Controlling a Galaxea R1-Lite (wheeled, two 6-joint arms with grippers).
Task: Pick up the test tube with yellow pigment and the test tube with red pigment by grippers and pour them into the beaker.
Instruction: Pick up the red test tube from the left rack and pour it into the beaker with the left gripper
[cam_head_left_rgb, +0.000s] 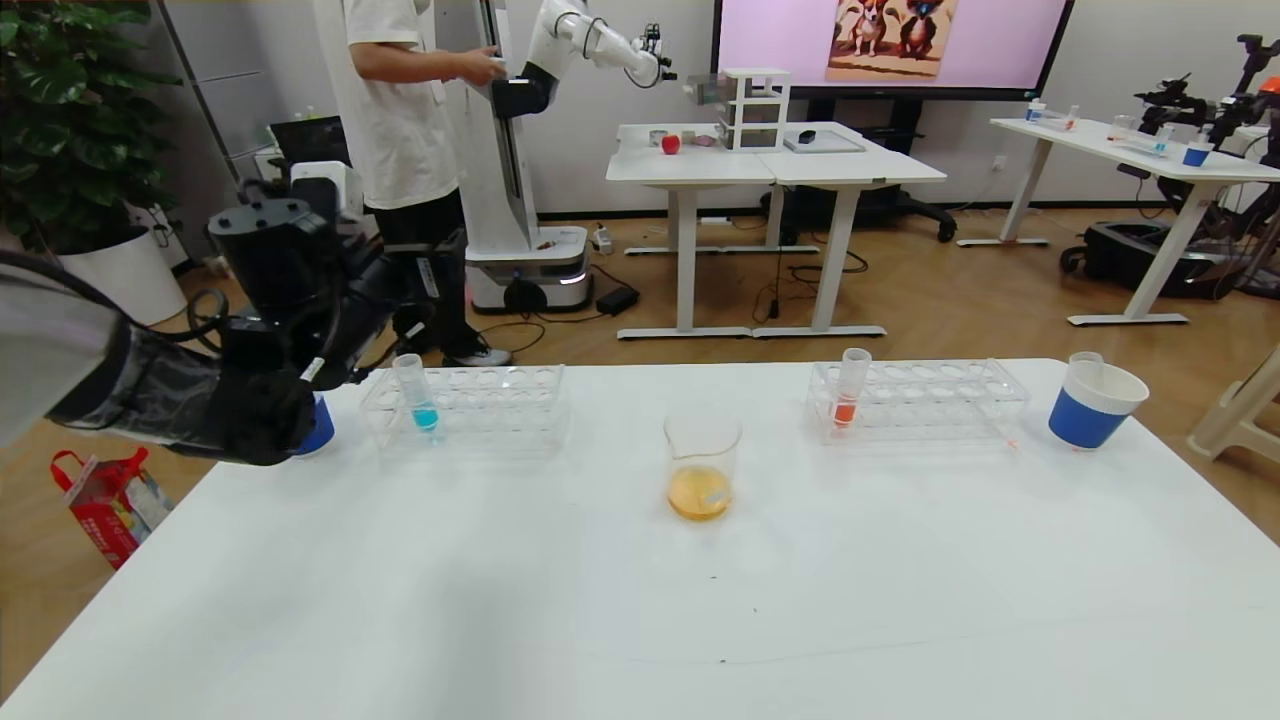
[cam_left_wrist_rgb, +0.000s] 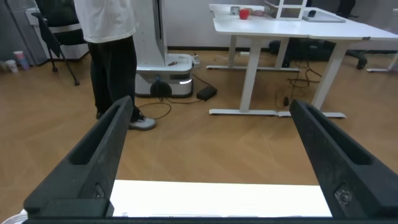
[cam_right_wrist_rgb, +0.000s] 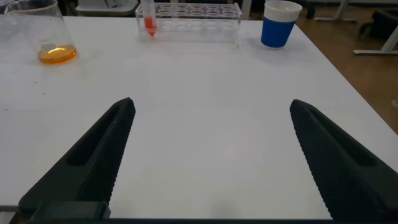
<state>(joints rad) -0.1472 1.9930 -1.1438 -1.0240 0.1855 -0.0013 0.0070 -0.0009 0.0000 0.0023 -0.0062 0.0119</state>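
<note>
The beaker (cam_head_left_rgb: 702, 462) stands mid-table with orange-amber liquid in its bottom; it also shows in the right wrist view (cam_right_wrist_rgb: 46, 36). My left arm (cam_head_left_rgb: 260, 340) hangs over the table's far left corner. Its gripper (cam_left_wrist_rgb: 211, 106) is open and empty, facing out over the far edge toward the floor. My right gripper (cam_right_wrist_rgb: 211, 104) is open and empty, low over bare table near the front right; it is outside the head view. The yellow-pigment tube is not in view. A clear tube's rim (cam_head_left_rgb: 1085, 358) sticks out of the right paper cup; I cannot tell what it holds.
A left rack (cam_head_left_rgb: 470, 400) holds a turquoise tube (cam_head_left_rgb: 415, 395). A right rack (cam_head_left_rgb: 920, 400) holds a stronger orange-red tube (cam_head_left_rgb: 850, 392). Blue-and-white cups stand at far right (cam_head_left_rgb: 1095, 405) and far left (cam_head_left_rgb: 318, 428), the left one half hidden by my arm.
</note>
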